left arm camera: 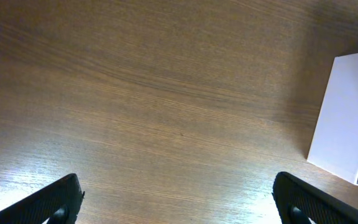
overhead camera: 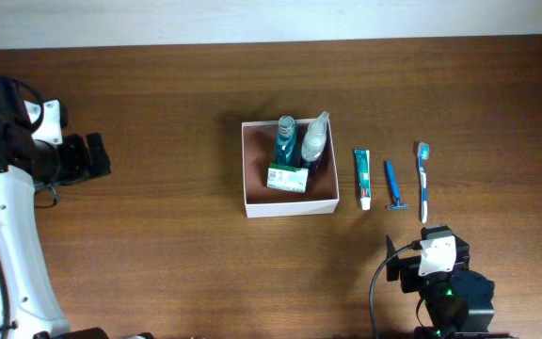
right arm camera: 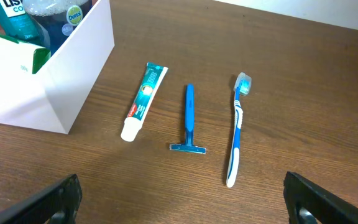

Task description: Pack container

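Observation:
The container (overhead camera: 252,168), a shallow square box with white walls, sits mid-table and holds two bottles (overhead camera: 286,139) (overhead camera: 315,137) and a green-white carton (overhead camera: 287,177). Right of it lie a toothpaste tube (overhead camera: 362,177), a blue razor (overhead camera: 392,186) and a blue-white toothbrush (overhead camera: 423,181). The right wrist view shows the box wall (right arm camera: 73,74), toothpaste (right arm camera: 143,99), razor (right arm camera: 189,119) and toothbrush (right arm camera: 236,127) ahead of my right gripper (right arm camera: 182,199), which is open and empty. My left gripper (left arm camera: 178,199) is open and empty over bare wood at far left, with the box wall (left arm camera: 347,118) at right.
The wooden table (overhead camera: 158,245) runs to a pale wall edge at the back. My left arm (overhead camera: 26,160) is at the far left and my right arm (overhead camera: 440,273) is at the front right, below the loose toiletries.

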You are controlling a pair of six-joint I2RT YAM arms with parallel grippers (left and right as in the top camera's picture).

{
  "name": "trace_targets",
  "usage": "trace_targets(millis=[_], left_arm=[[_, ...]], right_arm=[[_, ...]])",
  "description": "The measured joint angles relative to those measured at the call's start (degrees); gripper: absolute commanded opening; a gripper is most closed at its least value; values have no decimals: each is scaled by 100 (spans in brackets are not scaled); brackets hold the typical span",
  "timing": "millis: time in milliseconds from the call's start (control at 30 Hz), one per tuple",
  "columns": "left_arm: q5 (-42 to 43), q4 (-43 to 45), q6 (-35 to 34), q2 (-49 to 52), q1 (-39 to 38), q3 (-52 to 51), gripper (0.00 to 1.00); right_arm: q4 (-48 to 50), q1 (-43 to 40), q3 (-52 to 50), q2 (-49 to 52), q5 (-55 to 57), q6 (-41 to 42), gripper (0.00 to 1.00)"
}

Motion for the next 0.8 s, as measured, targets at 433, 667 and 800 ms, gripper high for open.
trace_targets(millis=[433,667,800], left_arm=[[-2,0,0,-2,0,0,100],[-2,4,0,0,0,0,100],[0,2,0,0,0,0,100]], right_arm=[[0,0,0,0,-170,76,99],[428,4,-2,0,-2044,1469,99],[597,4,0,0,-2590,2031,99]])
